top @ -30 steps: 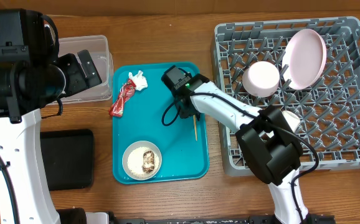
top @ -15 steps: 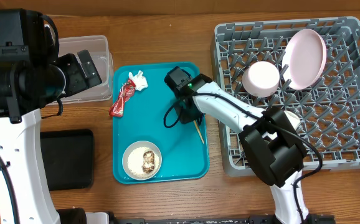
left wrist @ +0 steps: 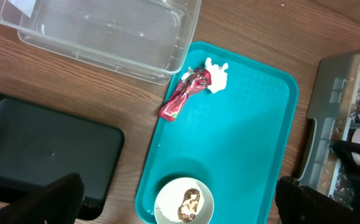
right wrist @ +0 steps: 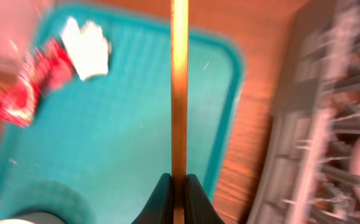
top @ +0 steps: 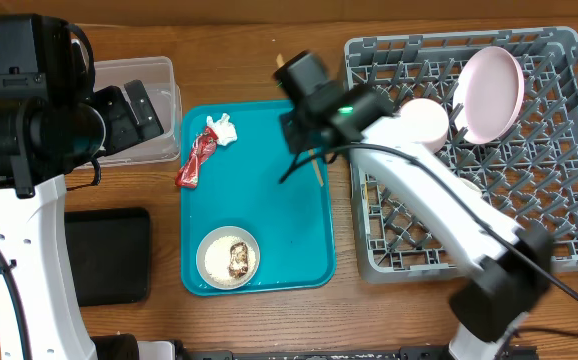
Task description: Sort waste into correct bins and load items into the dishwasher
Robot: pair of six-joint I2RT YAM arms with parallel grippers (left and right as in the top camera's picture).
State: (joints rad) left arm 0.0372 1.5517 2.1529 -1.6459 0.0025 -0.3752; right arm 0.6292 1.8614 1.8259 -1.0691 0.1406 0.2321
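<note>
The clear tub [top: 159, 70] sits far left, the left gripper [top: 134, 115] wide open and empty near it. Crumpled red wrapper [top: 195, 160] and white tissue [top: 221, 130] wait on the teal tray [top: 269, 215]. The right gripper [right wrist: 179, 182], clamped on a thin wooden chopstick [right wrist: 179, 93], should next swing right to the pegged grey rack [top: 409, 40].

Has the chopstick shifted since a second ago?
Yes. The chopstick, clamped in the right gripper, has moved up the overhead view, from the right side of the teal tray toward its top right corner, beside the grey rack.
</note>
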